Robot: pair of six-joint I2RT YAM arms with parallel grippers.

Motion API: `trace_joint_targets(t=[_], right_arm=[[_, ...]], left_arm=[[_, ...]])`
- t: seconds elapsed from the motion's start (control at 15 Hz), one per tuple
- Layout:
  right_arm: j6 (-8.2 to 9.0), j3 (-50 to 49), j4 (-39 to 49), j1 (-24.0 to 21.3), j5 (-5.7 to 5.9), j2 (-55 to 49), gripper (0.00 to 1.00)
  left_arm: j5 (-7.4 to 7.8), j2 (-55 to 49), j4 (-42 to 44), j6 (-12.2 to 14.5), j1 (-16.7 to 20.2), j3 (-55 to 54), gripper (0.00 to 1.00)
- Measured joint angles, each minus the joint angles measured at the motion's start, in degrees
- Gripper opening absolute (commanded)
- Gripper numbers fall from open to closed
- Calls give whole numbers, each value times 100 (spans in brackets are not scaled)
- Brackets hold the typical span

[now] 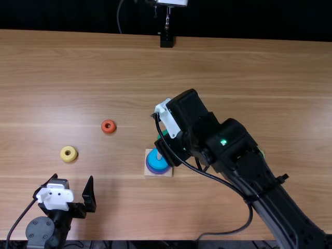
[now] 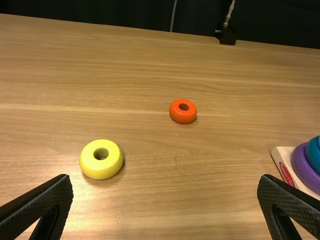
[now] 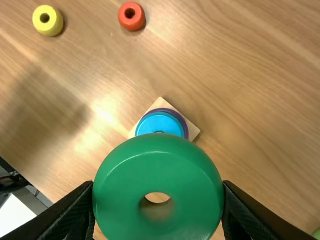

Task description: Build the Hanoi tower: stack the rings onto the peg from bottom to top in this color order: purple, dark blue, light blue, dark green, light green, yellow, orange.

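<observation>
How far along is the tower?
Purple is on, with light blue topping the stack; I can't clearly make out dark blue between them. Dark green is in the right claw, not yet on the peg. Light green, yellow and orange are left, all off the peg.

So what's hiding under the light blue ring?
A wider purple ring sticks out below the light blue ring, and a wooden base sticks out below that. The middle is covered, so I can't see what's hidden there.
</observation>
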Motion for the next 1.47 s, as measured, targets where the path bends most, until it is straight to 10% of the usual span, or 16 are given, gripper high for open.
trace_joint_targets(t=[1.47], right_arm=[[17, 9, 13, 186, 0, 522, 0]], left_arm=[[0, -2, 2, 0, 0, 0, 100]])
